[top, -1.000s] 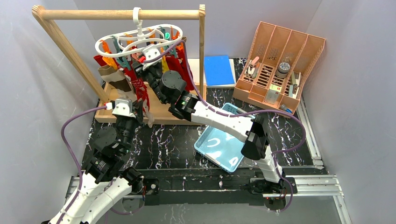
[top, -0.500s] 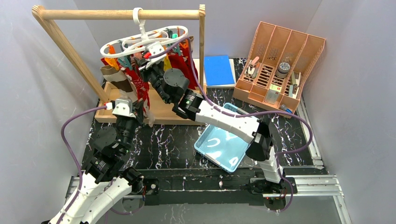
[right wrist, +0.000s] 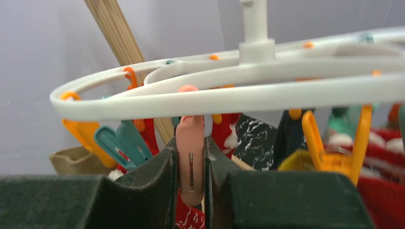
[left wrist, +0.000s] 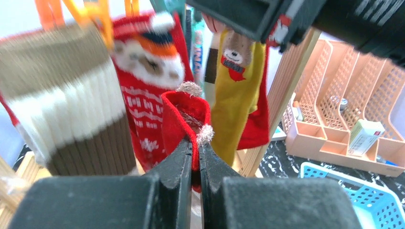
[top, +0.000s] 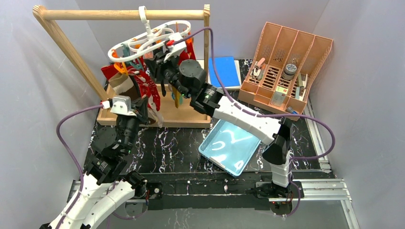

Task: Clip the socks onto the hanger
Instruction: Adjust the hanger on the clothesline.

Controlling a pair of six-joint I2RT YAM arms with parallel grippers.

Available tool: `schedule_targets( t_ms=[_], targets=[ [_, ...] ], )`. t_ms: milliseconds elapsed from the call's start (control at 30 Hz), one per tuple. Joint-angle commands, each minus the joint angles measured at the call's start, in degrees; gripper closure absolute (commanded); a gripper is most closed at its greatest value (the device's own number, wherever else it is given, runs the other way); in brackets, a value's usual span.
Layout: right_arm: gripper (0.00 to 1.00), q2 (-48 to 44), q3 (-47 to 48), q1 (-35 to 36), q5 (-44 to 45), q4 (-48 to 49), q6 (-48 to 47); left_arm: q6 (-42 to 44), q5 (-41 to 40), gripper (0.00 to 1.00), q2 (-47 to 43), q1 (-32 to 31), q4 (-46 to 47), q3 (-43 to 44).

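Note:
The white ring hanger [top: 149, 39] hangs tilted from the wooden rail, its ring [right wrist: 215, 98] crossing the right wrist view. My right gripper [right wrist: 190, 145] is shut on a pale orange clip [right wrist: 189, 125] dangling from the ring; in the top view it [top: 161, 59] sits just under the hanger. My left gripper [left wrist: 196, 144] is shut on the cuff of a red sock [left wrist: 184, 112] with white pompoms, held up below the clips [top: 145, 102]. A brown-and-beige striped sock [left wrist: 67, 95], a red Santa sock [left wrist: 143, 71] and a mustard sock [left wrist: 236, 86] hang clipped behind it.
The light wooden rail frame [top: 124, 14] stands on its base board [top: 172, 112]. A blue mesh tray [top: 229, 145] lies under the right arm. A peach desk organizer [top: 286, 67] and a blue book [top: 223, 71] sit at the back right.
My right gripper has closed on the clip and moved slightly to the right, swinging the hanger that way. The left gripper has risen slightly, still holding the red sock.

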Motion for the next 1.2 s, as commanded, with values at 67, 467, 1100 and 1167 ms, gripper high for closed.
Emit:
schedule_targets(
  t_ms=[67, 467, 1100, 1167],
  targets=[
    [0.99, -9.63, -10.84, -7.55, -8.53, 6.43, 12.81, -4.84, 2.23, 1.00, 3.64, -0.04, 6.67, 3.57],
    [0.95, -14.72, -14.92, -10.31, -8.62, 3.46, 10.06, -7.98, 9.78, 1.00, 12.64, -0.04, 17.27, 2.99],
    [0.34, -14.32, -11.59, -10.46, -4.65, -2.07, 2.61, -3.99, 11.18, 1.00, 18.71, -0.03, 21.15, 4.31],
    [0.32, -14.21, -11.57, -10.42, -5.05, -1.48, 1.41, -3.41, 11.44, 1.00, 19.03, -0.04, 21.27, 4.44]
  ],
)
